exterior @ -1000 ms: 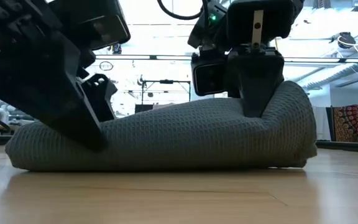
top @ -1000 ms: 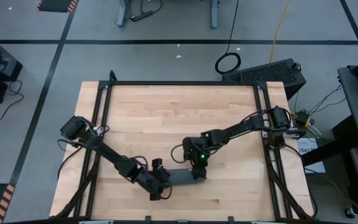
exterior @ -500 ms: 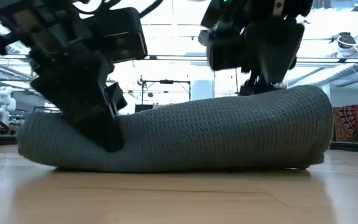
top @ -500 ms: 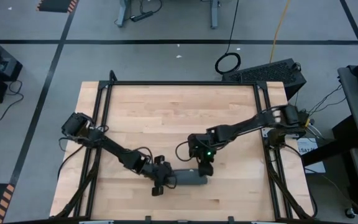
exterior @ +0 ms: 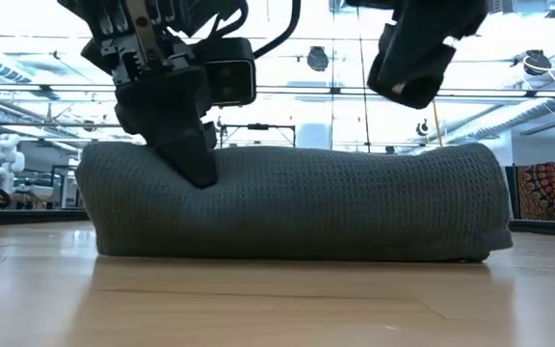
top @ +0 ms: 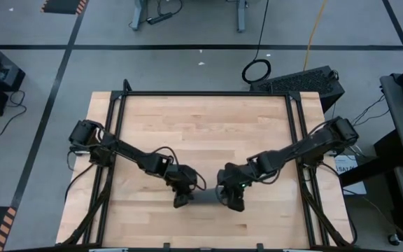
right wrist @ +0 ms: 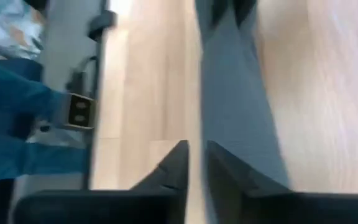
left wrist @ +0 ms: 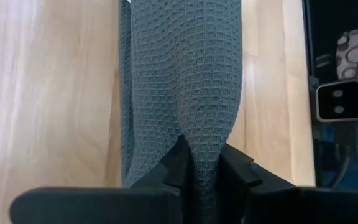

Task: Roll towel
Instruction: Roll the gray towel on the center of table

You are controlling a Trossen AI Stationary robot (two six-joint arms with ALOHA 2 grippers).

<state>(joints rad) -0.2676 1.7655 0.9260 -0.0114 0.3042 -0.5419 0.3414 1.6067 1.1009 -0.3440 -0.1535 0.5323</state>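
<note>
The dark grey towel (top: pixel 207 198) lies as a thick roll on the wooden table near its front edge, resting on its long underside (exterior: pixel 297 253). My left gripper (exterior: pixel 196 169) is shut on the roll's top near its left end. My right gripper (exterior: pixel 408 72) hangs shut above the roll's right end, clear of it, with nothing between its fingers (right wrist: pixel 180 155). The right wrist view shows the towel (right wrist: pixel 235 106) stretching away beyond those fingers. My left gripper pinches a raised ridge of cloth (left wrist: pixel 202 155) on the roll's top, near its left end, between its two fingers. The fingers slant down from the table's left and point along the roll, one on each side of the ridge. The roll lies on the table.
Black frame rails (top: pixel 115 140) run along the table's left, right and far sides. Bare wood (top: pixel 201 133) fills the table's far half. Both arms reach in from the two sides and meet at the towel.
My right gripper has let go of the towel's right end and risen clear above it; the dent there has sprung back. My left gripper has moved from the roll's left end toward the table's right, up onto its top. The roll's left end has shifted right.
</note>
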